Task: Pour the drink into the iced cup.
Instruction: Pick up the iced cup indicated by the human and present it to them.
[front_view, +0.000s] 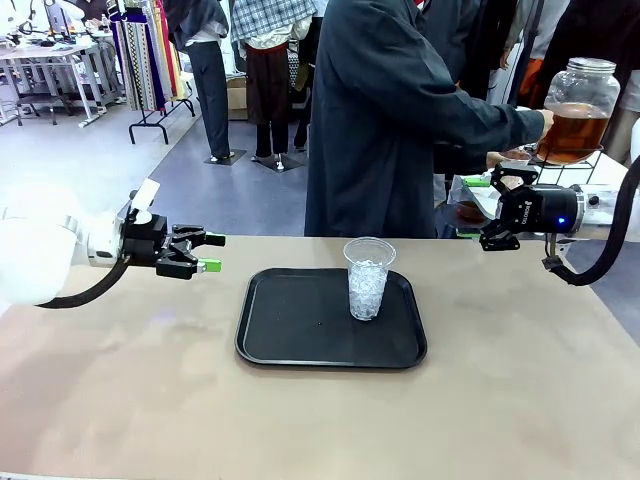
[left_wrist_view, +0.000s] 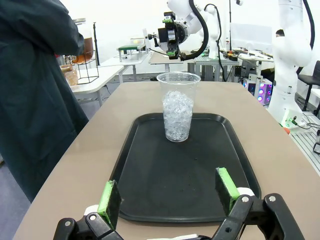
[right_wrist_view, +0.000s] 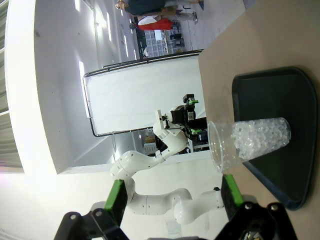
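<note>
Green-padded fingers (left_wrist_view: 107, 198) of both grippers stand spread wide, holding and touching nothing. The left gripper (front_view: 213, 253) hovers left of the one black tray (front_view: 290, 340), the right gripper (front_view: 482, 212) to its right. One ice-filled cup (front_view: 368, 280) stands on the tray, between the two grippers and apart from both. One glass jar (front_view: 580, 85) of amber drink (front_view: 572, 135) sits far right, beyond the right gripper, with a person's hand (front_view: 545, 120) at its side.

We see our left gripper (front_view: 213, 253) and right gripper (front_view: 482, 212) in black with green pads (left_wrist_view: 107, 197), on rounded white arms (front_view: 35, 262). A black cable (front_view: 580, 282) loops behind each gripper. Behind the right gripper's fingers glows a small blue light (front_view: 559, 222); the white lettering (front_view: 527, 211) beside it may be a maker's name.
</note>
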